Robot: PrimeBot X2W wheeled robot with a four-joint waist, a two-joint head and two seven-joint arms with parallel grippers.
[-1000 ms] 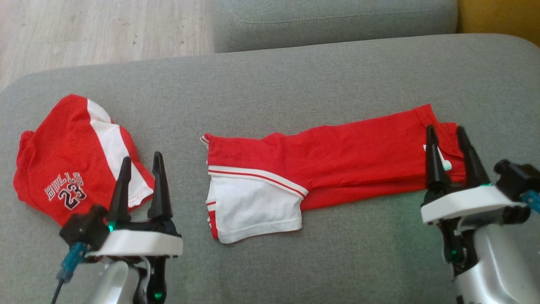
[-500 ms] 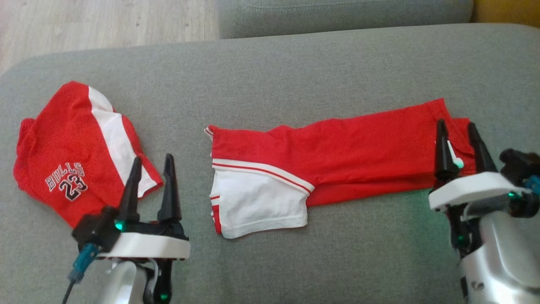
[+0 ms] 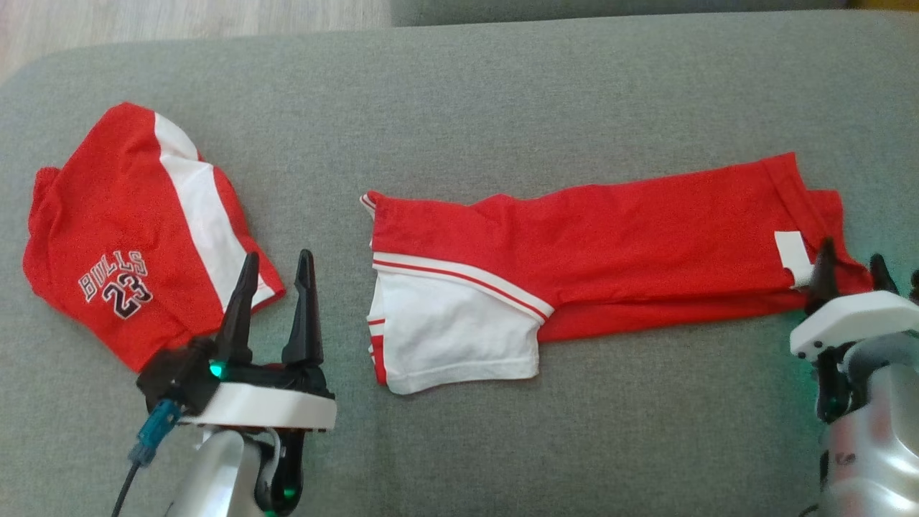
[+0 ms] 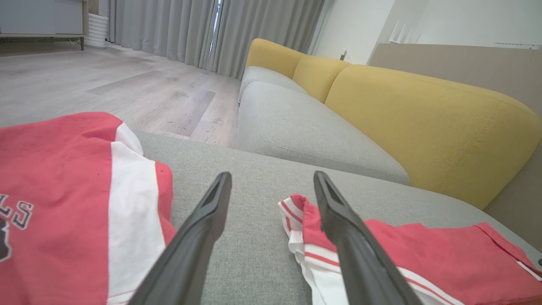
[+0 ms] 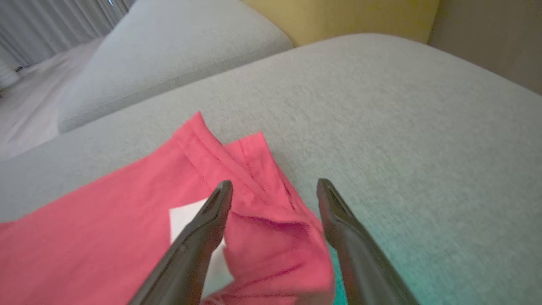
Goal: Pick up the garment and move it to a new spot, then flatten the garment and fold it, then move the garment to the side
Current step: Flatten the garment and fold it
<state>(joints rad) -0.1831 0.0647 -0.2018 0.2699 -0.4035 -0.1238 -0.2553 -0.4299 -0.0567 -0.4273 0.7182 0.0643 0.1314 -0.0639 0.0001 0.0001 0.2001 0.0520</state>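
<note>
the red and white garment is laid flat on the grey sofa cushion, between the two claws. the right claw is held released over the garment's red end. the left claw is held released over bare cushion, with a red jersey just to its left.

Seat cushion carries all. Jersey on cushion's left end, near left edge. Garment laid lengthwise from cushion's middle toward right edge, well apart from jersey, bare strip between. Left gripper toward front edge, over that strip, just beside jersey's near right corner. Right gripper at garment's right end. Second seat behind cushion's far edge; floor beyond far left corner; backrest along second seat's right side.
</note>
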